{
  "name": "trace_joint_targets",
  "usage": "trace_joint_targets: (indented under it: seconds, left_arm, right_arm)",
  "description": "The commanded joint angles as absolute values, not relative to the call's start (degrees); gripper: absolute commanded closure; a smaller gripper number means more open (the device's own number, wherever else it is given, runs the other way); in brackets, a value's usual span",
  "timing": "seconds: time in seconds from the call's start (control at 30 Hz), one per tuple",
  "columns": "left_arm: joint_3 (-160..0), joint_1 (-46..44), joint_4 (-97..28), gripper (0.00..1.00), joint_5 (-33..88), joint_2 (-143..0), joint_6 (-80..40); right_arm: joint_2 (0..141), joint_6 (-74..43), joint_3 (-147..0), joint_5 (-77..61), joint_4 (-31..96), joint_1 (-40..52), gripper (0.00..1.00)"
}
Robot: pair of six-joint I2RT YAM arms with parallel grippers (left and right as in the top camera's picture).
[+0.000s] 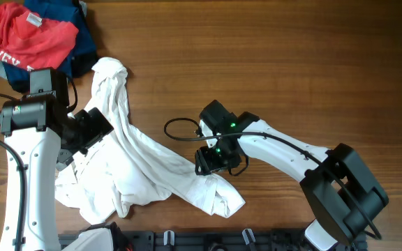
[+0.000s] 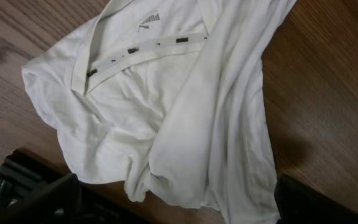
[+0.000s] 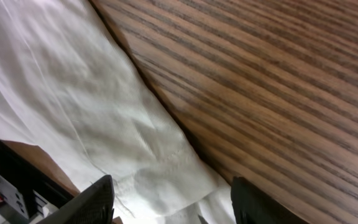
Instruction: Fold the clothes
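Note:
The white shirt [image 1: 145,160] lies crumpled and stretched in a long wrinkled band from the back left to the front middle of the table. In the left wrist view the white shirt [image 2: 185,106] shows its collar placket with dark marks [image 2: 135,50] and a small grey logo [image 2: 146,23]. My left gripper [image 1: 89,132] hovers over the shirt's left part, its fingers [image 2: 179,208] wide apart and empty. My right gripper [image 1: 211,160] is at the shirt's right end, its fingers [image 3: 176,205] open on either side of a hemmed edge of the shirt [image 3: 73,93].
A red printed T-shirt [image 1: 26,38] lies on navy garments [image 1: 75,28] at the back left corner. A black rack [image 1: 208,240] runs along the front edge. Bare wooden table [image 1: 292,63] lies to the right.

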State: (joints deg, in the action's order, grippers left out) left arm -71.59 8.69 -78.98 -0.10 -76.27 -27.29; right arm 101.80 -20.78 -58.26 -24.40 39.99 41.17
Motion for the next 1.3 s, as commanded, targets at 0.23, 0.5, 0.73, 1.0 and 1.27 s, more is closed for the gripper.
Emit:
trace_joint_targets:
  seconds: [0.23, 0.5, 0.73, 1.0, 1.27]
  left_arm:
    - [-71.2, 8.8, -78.6, 0.00, 0.6, -75.7, -27.8]
    - [-71.2, 8.8, -78.3, 0.00, 0.6, -75.7, -27.4]
    - [-71.2, 8.8, -77.9, 0.00, 0.6, -75.7, -27.4]
    - [-71.2, 8.8, -77.9, 0.00, 0.6, -75.7, -27.4]
    - [-71.2, 8.8, -77.5, 0.00, 0.6, -75.7, -27.4]
  right_arm:
    - [102.0, -24.2, -57.0, -28.3, 36.1, 41.4, 0.52]
    - [102.0, -24.2, -53.9, -28.2, 35.9, 41.4, 0.55]
    - [102.0, -25.7, -54.3, -28.1, 33.7, 41.2, 0.77]
    - [102.0, -25.7, -55.7, -26.5, 33.7, 41.2, 0.96]
    - [102.0, -27.8, -60.0, -17.6, 38.3, 38.6, 0.96]
